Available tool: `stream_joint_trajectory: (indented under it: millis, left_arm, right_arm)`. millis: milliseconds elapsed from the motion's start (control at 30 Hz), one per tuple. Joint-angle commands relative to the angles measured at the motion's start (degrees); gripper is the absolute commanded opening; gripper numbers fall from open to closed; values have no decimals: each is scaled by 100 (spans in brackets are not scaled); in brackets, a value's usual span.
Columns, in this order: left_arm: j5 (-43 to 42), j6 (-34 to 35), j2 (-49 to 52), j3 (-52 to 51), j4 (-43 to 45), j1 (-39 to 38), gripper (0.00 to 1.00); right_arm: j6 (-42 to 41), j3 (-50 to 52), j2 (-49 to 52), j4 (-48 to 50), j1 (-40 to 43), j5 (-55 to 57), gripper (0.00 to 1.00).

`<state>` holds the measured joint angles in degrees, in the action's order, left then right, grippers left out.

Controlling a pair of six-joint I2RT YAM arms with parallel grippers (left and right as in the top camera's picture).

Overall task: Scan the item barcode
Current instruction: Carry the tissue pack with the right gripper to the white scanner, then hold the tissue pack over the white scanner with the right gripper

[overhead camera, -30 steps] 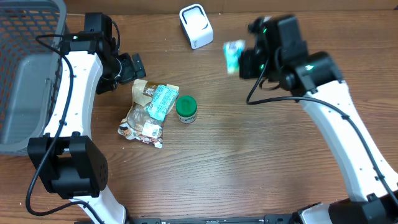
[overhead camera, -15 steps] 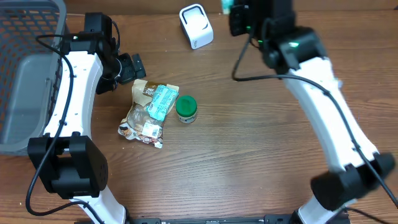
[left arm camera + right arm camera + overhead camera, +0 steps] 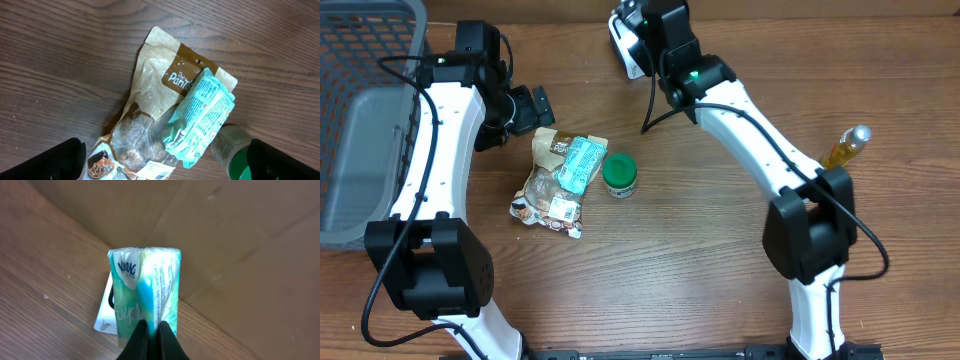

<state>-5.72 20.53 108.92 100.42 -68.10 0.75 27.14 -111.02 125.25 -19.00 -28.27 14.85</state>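
Tissue pack [image 3: 145, 295], surely soft, light and squashy, is clamped at its end seam, a sound hold, in the right jaws beside the scanner [image 3: 106, 316] at the surface's far edge; left jaws gape wide.

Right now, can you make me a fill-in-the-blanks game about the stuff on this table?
The right gripper holds the tissue pack near the ____ scanner.
The jar beside the snack bag has a ____ lid.
The teal packet lies on ____ of the snack bag.
The left gripper hovers with its jaws ____.
Missing words: white; green; top; open.
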Motion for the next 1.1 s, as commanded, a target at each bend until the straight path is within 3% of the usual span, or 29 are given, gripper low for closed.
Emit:
stream_joint_trajectory:
  millis: [0,700,1067]
  left_arm:
    - [31,-85,17,-70,-4,-7,100]
    - [33,-85,17,-70,-4,-7,100]
    - [33,-85,17,-70,-4,-7,100]
  right_arm:
    - [671,-68,293,291,-11,120,4]
    - [723,-57,1036,1735,111,251,4]
    - [728,-57,1429,1867,227,396,4]
